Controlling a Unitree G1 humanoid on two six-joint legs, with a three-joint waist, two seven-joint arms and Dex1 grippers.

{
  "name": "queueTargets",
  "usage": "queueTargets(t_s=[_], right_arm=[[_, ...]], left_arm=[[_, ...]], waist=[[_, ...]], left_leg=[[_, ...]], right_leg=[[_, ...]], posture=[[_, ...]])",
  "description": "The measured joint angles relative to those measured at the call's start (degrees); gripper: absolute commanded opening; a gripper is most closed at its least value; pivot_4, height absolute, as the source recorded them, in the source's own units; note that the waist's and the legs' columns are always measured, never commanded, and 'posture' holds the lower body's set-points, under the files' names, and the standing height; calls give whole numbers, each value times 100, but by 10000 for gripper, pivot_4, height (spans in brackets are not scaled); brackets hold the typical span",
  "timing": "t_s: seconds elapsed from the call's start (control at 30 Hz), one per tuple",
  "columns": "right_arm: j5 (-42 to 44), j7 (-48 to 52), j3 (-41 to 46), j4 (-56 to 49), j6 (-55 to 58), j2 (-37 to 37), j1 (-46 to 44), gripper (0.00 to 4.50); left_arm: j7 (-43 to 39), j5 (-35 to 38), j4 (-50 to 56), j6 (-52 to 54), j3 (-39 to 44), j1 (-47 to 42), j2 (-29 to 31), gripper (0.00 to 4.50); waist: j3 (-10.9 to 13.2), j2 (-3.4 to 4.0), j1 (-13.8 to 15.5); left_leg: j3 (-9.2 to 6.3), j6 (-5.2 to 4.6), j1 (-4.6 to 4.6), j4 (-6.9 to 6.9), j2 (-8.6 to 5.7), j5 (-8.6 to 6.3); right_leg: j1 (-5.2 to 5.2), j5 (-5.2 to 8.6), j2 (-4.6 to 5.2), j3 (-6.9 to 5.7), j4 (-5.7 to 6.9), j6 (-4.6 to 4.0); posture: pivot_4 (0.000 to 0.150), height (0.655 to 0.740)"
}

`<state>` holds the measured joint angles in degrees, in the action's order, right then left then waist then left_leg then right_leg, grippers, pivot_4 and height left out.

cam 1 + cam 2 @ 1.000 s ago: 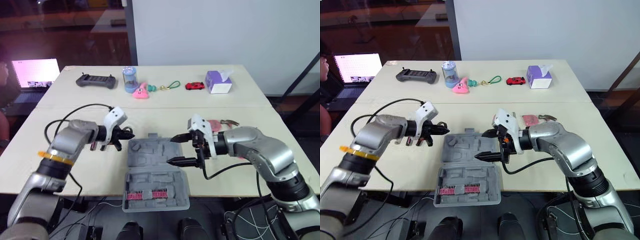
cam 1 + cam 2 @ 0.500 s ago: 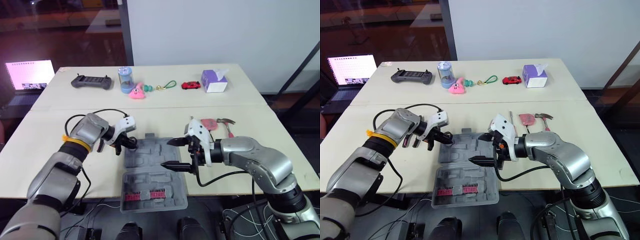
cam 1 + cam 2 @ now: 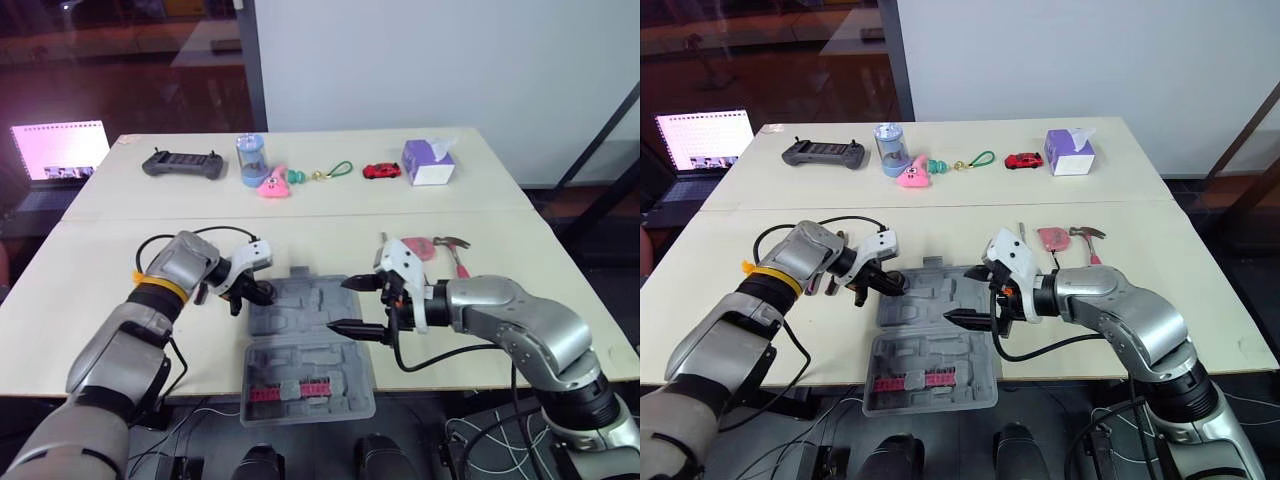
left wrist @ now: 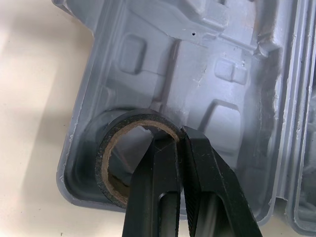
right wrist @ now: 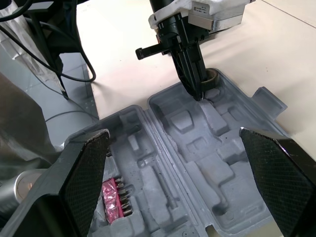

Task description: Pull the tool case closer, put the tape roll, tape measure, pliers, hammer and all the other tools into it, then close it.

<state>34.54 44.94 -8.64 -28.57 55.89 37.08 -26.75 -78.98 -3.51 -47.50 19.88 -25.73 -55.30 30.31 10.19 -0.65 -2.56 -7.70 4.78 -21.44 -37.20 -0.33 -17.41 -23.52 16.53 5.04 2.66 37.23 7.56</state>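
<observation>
The grey tool case (image 3: 310, 340) lies open at the table's front middle, with a pink bit strip (image 3: 290, 390) in its near half. My left gripper (image 4: 180, 140) is shut on the wall of the black tape roll (image 4: 133, 158), one finger inside its hole. The roll sits in the far left corner of the case's far half. My right gripper (image 3: 340, 304) hovers open over the case's right side, holding nothing. A pink tape measure (image 3: 415, 247) and a hammer (image 3: 455, 248) lie on the table to the right of the case.
Along the far table stand a game controller (image 3: 182, 163), a blue cup (image 3: 251, 158), a pink toy (image 3: 272, 183), a red toy car (image 3: 380, 171) and a purple tissue box (image 3: 428, 163). A laptop (image 3: 58, 152) glows at the far left.
My left gripper has moved right and down with the tape roll into the case's far left corner. The right gripper stays open over the case. The camera has shifted.
</observation>
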Motion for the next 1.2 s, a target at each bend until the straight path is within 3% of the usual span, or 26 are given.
queueTargets(t_s=[0.03,0.13,0.3,0.67,0.9,1.0,1.2], right_arm=[[0,-7,0,0,0,0,-1,45000],[0,-11,0,1,2,0,-20,45000],[4,-9,0,2,10,12,-41,45000],[15,96,-21,53,60,20,-89,45000],[13,183,-43,131,57,26,-190,45000],[14,217,-50,146,58,27,-213,45000],[12,295,-91,202,59,37,-348,45000]], left_arm=[[-10,-16,-14,3,3,-8,-8,401],[-28,-65,-48,85,12,-37,-34,10317],[-70,-209,135,120,11,-60,42,34829],[-249,-106,2051,1143,261,132,600,34829],[334,737,2544,1017,1448,875,519,34829],[515,1034,2653,829,1812,1310,494,26705],[919,1219,2672,404,1988,2107,274,26705]], waist=[[0,0,0],[0,0,-1],[0,0,-1],[0,1,-11],[-1,2,-16],[-1,2,-5],[-2,1,33]], left_leg=[[0,0,0,0,0,0],[0,0,0,-1,0,0],[-1,3,-1,-1,0,2],[-3,6,0,-1,0,3],[-5,23,1,-4,1,13],[-3,22,1,-5,0,12],[-6,18,-3,-11,0,10]], right_leg=[[0,0,0,0,0,0],[0,0,0,0,1,0],[-1,0,0,0,2,0],[-1,0,0,0,3,0],[-2,0,1,0,6,0],[-1,0,2,1,7,0],[-1,0,2,-2,9,0]], posture=[[1500,7400],[1500,7400],[1500,7400],[1500,7400],[1500,7400],[1500,7400],[1500,7400]])
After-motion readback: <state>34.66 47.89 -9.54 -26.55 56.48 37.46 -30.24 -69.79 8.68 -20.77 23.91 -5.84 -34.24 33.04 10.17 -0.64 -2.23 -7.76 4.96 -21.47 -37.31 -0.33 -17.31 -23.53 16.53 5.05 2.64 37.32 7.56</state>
